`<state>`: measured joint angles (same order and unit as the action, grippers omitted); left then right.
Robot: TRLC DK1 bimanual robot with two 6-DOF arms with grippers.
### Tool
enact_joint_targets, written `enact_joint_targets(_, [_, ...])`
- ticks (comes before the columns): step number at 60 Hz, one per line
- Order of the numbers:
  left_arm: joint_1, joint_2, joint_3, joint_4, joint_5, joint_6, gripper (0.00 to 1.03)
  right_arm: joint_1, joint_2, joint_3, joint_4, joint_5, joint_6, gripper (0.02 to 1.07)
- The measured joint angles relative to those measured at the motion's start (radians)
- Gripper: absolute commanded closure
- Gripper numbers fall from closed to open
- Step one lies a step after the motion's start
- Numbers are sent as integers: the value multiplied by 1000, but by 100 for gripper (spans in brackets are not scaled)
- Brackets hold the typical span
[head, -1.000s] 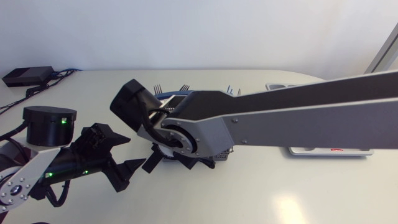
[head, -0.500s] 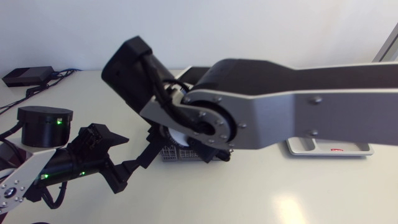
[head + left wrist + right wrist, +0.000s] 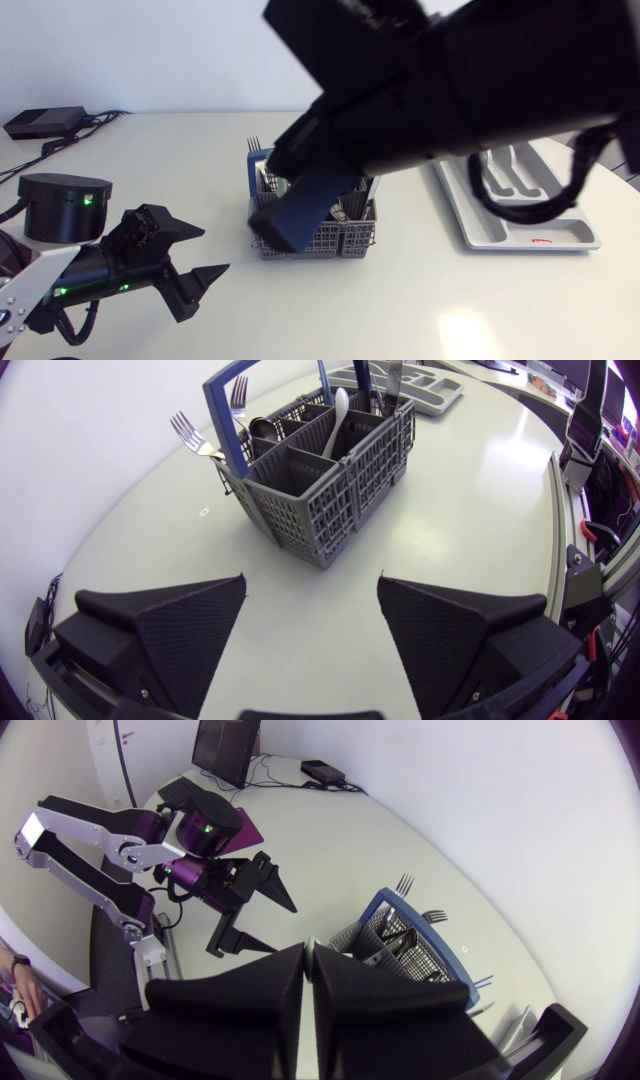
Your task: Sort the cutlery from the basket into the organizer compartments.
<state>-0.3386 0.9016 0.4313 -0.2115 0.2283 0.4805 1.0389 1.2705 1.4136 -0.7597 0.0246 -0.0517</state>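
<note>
Our basket (image 3: 330,480) stands mid-desk with forks (image 3: 190,432) and a spoon (image 3: 340,405) inside, so most sorting is left. The organizer (image 3: 520,228) at the right edge may hold some pieces. Left gripper (image 3: 310,585) is spread; right gripper (image 3: 308,960) is pressed together, holding a utensil.

The basket (image 3: 352,243) is mid-grey, its walls a lattice of small square openings; its handle (image 3: 224,420) is deep blue; the forks (image 3: 190,434) standing in it are bright silver, and a spoon (image 3: 340,405) among them is pale, near white; the organizer (image 3: 520,236), at three o'clock of the basket in the head view, is light grey with a small red mark (image 3: 540,241) on its rim; the table (image 3: 400,310) is plain off-white; the left gripper (image 3: 212,250) is matte black, with a faint grain on its finger faces; green lights (image 3: 84,199) glow on the left arm's black base at nine o'clock of the basket; the right gripper (image 3: 308,952) is matte black too; the right arm (image 3: 500,70) shows black.
</note>
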Motion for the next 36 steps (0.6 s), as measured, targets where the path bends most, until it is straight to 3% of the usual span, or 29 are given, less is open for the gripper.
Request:
enact_joint_targets(6, [-24, 0, 27, -27, -1, -1, 13, -68, -73, -9, -76, -67, 0, 100])
enact_joint_targets(22, [-116, 16, 113, -53, -27, -42, 13, -217, -240, -56, -202, -107, 3, 100])
enact_joint_targets(36, [-141, 58, 138, -61, -31, -62, 13, -582, -364, -191, -209, -69, -51, 100])
